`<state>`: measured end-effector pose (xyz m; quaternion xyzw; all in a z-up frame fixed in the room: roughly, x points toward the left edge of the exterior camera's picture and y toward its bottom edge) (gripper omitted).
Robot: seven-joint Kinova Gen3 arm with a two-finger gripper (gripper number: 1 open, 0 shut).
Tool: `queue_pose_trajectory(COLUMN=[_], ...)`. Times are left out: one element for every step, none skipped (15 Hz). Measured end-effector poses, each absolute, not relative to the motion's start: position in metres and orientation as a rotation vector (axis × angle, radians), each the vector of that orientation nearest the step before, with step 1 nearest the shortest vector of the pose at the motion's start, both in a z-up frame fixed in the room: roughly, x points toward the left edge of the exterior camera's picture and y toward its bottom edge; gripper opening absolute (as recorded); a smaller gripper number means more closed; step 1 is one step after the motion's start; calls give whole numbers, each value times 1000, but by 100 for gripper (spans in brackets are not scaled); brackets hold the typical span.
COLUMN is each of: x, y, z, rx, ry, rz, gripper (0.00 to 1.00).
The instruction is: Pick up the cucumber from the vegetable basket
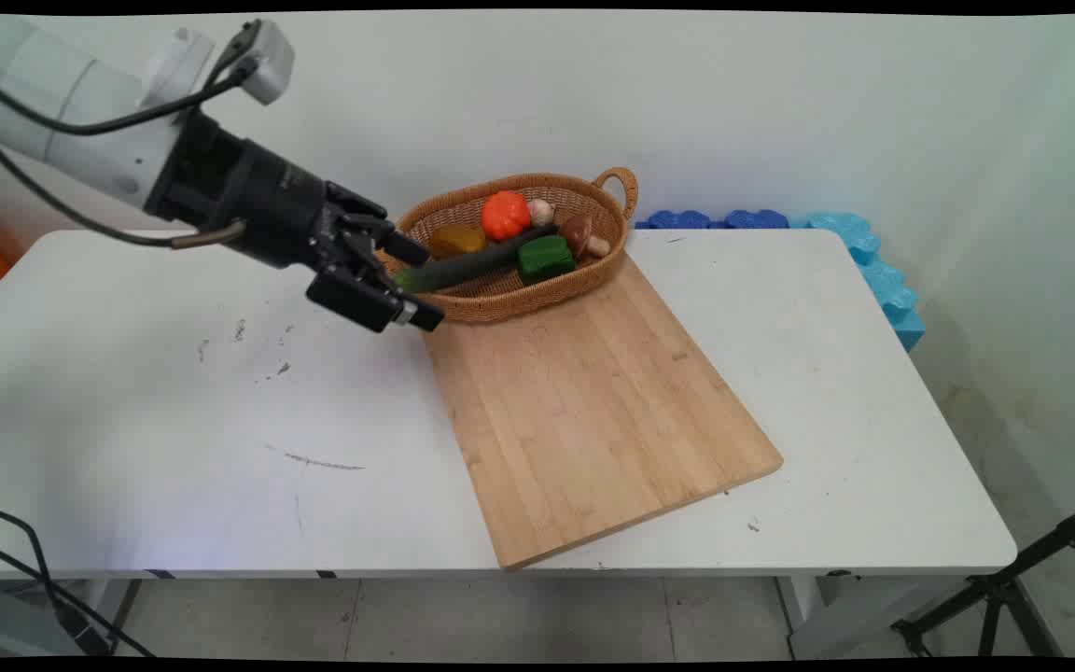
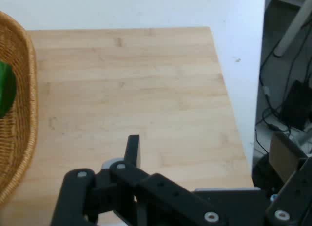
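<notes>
gripper (image 1: pixel 411 280): black two-finger claw, high above the table, near the left side of the basket, pointing right across the table; fingers spread apart, nothing between them
fingers: one finger (image 1: pixel 402 247) sits well above the basket rim and the cucumber's end; the other (image 1: pixel 421 315) sits lower, but still well above the board; neither touches anything
cucumber (image 1: pixel 463 268): long dark green, lies diagonally in the basket, near end up on the rim lower than the gripper
basket (image 1: pixel 537 297): oval wicker, handle at the far right end, on the table touching the board's far edge
basket contents: orange pumpkin (image 1: pixel 506 215), yellow-brown piece (image 1: pixel 456 240), green pepper (image 1: pixel 545 259), brown mushroom (image 1: pixel 579 233), small pale piece (image 1: pixel 540 211) behind the pumpkin
cutting board (image 1: pixel 593 411): light wood, bare, angled on the table, near corner reaches the table's front edge
hand view: board (image 2: pixel 136 89) fills the frame, basket wall (image 2: pixel 22 133) at left with a bit of green (image 2: pixel 6 89) inside, one fingertip (image 2: pixel 132 148) over the wood
table (image 1: pixel 174 420): white, a few dark scuffs left of the board
background: blue foam pieces (image 1: pixel 859 252) behind the table's far right corner
</notes>
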<state>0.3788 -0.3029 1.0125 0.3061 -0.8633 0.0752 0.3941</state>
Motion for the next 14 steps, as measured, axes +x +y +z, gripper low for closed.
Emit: queue_pose_trajectory(x=[377,375,372,370,368,365,363,360,358,357,357,357,358,358], y=[-308,-311,-316,-320,-326,-333,-340,-348,-356,-366,-374,-383,-393,-400], z=[1013,1013,1013,1014,1014,1015,1015,1016,1017,1017,1017,1017,1016,1015], rx=[788,796,805,814,825,839,853,871,893,920,949,987,1033,1075], ry=[-2186,-2184,-2182,-2180,-2179,-2177,-2175,-2173,-2173,-2175,-2179,-2184,-2186,-2189], rz=[196,201,207,213,221,231,241,255,271,291,310,330,349,364], gripper=[100,100,100,100,100,100,100,100,100,100,100,100,100,100])
